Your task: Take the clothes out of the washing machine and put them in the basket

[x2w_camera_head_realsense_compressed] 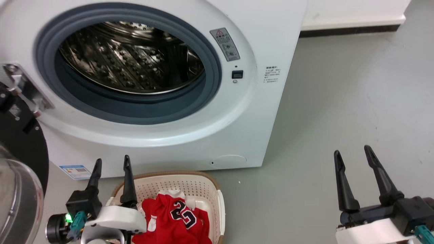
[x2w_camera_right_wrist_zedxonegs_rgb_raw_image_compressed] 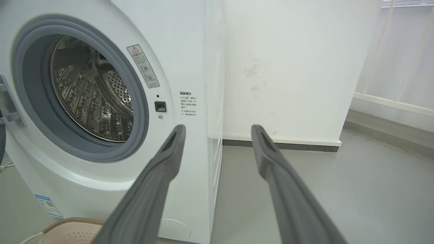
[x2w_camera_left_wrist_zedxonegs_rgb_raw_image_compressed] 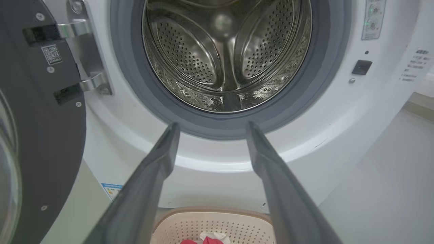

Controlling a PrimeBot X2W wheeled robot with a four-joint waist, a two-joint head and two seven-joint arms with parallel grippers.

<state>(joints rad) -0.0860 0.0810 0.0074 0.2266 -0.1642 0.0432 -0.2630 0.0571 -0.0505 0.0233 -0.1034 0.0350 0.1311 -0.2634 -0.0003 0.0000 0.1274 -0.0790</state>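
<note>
The white washing machine [x2w_camera_head_realsense_compressed: 271, 40] stands with its door swung open, and its steel drum [x2w_camera_head_realsense_compressed: 132, 57] holds no cloth that I can see. On the floor in front of it sits the cream basket [x2w_camera_head_realsense_compressed: 200, 184] with the clothes [x2w_camera_head_realsense_compressed: 173, 220] piled inside: red cloth and a jersey showing a black number. My left gripper [x2w_camera_head_realsense_compressed: 112, 162] hovers open over the basket's left rim, fingers pointing at the machine. My right gripper [x2w_camera_head_realsense_compressed: 352, 154] is open above bare floor well to the right. Nothing is held by either. In the left wrist view the basket [x2w_camera_left_wrist_zedxonegs_rgb_raw_image_compressed: 217, 225] lies below the left gripper [x2w_camera_left_wrist_zedxonegs_rgb_raw_image_compressed: 211, 127].
The open black-rimmed glass door [x2w_camera_head_realsense_compressed: 20, 176] hangs at the far left on a metal hinge [x2w_camera_head_realsense_compressed: 23, 86]. Grey floor [x2w_camera_head_realsense_compressed: 339, 118] stretches right of the machine to a white wall [x2w_camera_right_wrist_zedxonegs_rgb_raw_image_compressed: 298, 67] with a dark skirting.
</note>
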